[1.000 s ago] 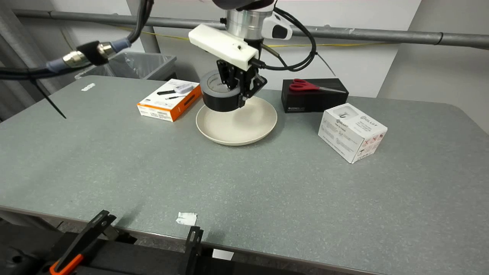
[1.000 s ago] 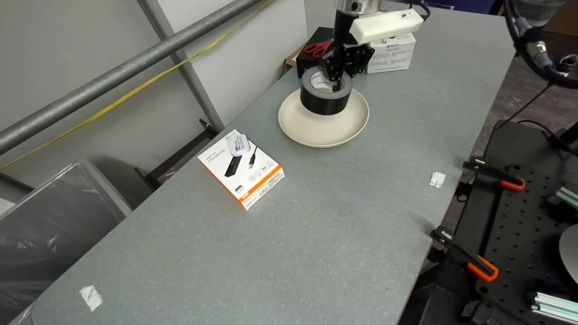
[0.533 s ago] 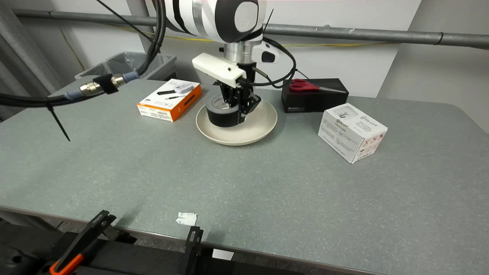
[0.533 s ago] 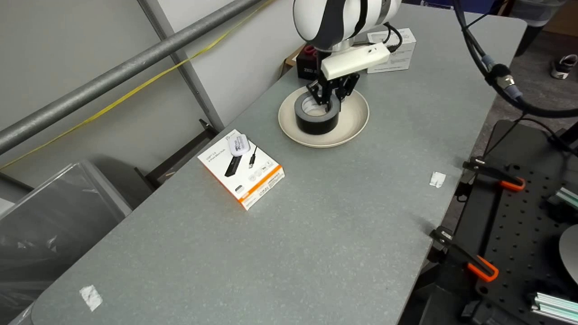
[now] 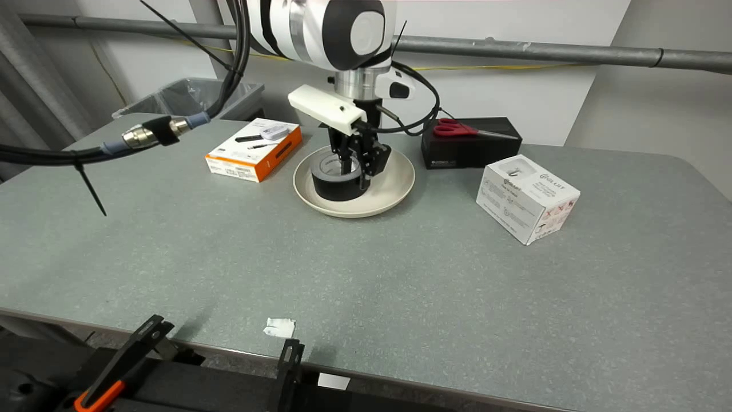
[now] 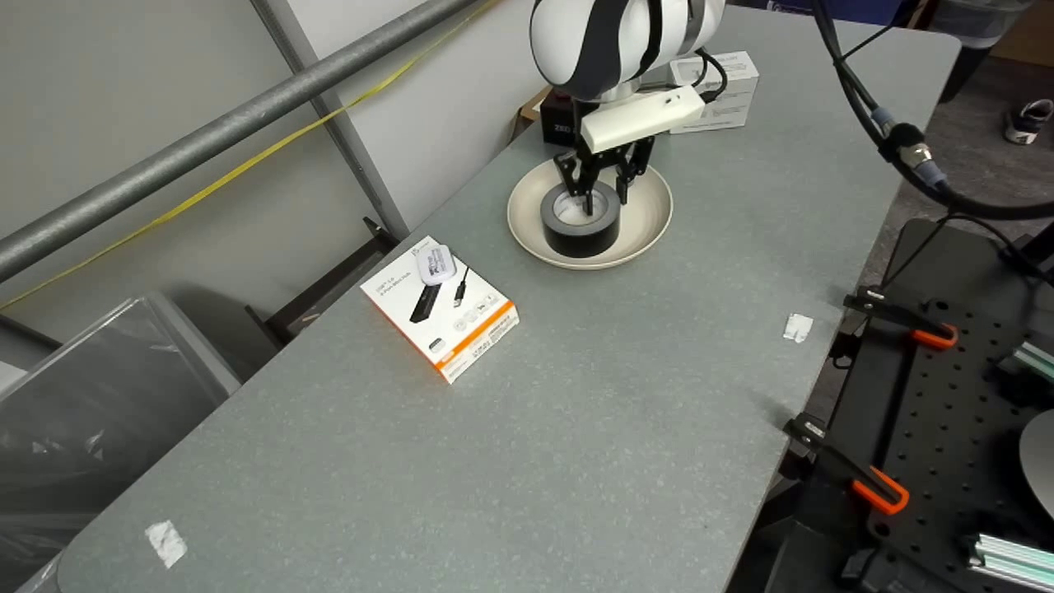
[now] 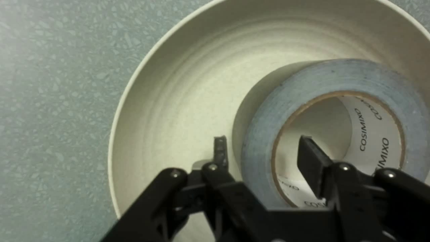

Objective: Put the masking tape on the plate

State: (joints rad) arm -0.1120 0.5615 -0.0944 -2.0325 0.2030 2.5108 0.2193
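Masking tape [image 5: 336, 191], a thick black ring with a grey top face, lies flat in the round, shallow cream plate [image 5: 386, 186] in an exterior view, its hole facing up and its axis upright. The gripper [image 5: 355, 174] straddles the ring's wall. Red-handled scissors [image 5: 466, 131] rest on a black box [image 5: 474, 153]; print on a nearby white carton [image 5: 514, 200] is too small to read.

In an exterior view, "ZED" shows on the black box and "USB" on an orange-edged white box [image 6: 446, 319] lying on the speckled grey table [image 6: 535, 436].

In the wrist view, "COSIMIXO" repeats around the tape's pale core, edged in brown; wound layers texture the upper face. The plate bears faint concentric ridges. The fingers [image 7: 220, 148] stand spread, unclenched, one just outside the wall, one within the core.
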